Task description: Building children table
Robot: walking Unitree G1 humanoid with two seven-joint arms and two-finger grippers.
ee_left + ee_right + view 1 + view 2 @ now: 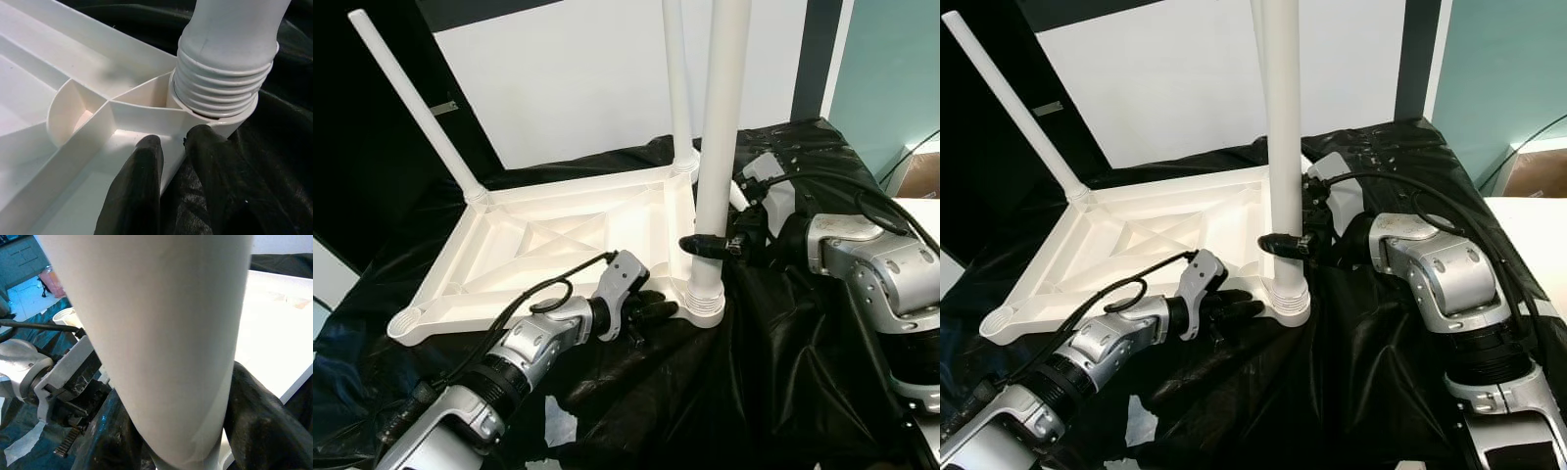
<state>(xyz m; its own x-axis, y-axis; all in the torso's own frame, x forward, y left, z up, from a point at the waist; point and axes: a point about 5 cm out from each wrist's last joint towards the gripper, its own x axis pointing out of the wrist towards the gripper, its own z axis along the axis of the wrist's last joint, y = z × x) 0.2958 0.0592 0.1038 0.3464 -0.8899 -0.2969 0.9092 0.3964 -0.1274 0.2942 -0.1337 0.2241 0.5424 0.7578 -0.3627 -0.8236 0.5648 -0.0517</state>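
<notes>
White plastic tabletop (558, 245) lies upside down on a black sheet (773, 352), ribbed underside facing up. This tabletop is the landmark for all positions below. Three legs are in place: one leg (411, 103) rises tilted from the far left corner, a second leg (676, 78) stands at the far right corner, and the nearest leg (720, 127) stands upright in the socket (704, 302) at the near right corner. In the left wrist view the threaded collar (220, 83) at the foot of that nearest leg sits in the socket with several thread rings exposed above the rim. Near left corner socket (407, 323) holds no leg. Left gripper (651, 311) sits at the tabletop's near edge just beside the near right socket; the fingers are apart just above the rim of the tabletop, with nothing pinched between them. Right gripper (705, 245) comes in from the tabletop's right side and is clamped around the nearest leg a little above the socket, fingers (259, 421) pressed against both sides of the tube.
</notes>
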